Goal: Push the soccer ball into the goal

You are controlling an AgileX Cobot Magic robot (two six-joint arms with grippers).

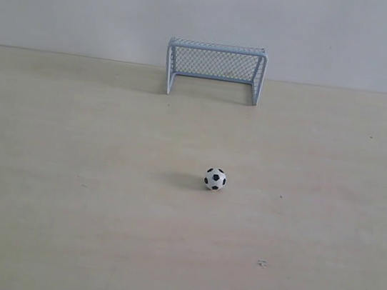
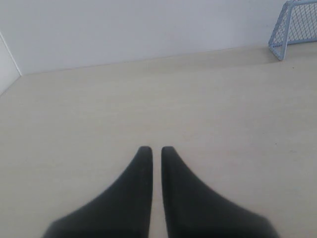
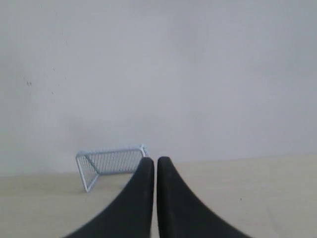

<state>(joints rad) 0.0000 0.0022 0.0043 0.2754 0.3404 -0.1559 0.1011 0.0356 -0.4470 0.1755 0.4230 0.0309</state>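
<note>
Presently: my left gripper (image 2: 155,148) and right gripper (image 3: 155,159), fingers pressed nearly together, empty; soccer ball (image 1: 214,179) well short of goal (image 1: 215,70); push straight, gently, from behind.

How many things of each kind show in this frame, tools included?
soccer ball: 1
goal: 1
tools: 2 (left tool, right tool)
Total: 4
</note>
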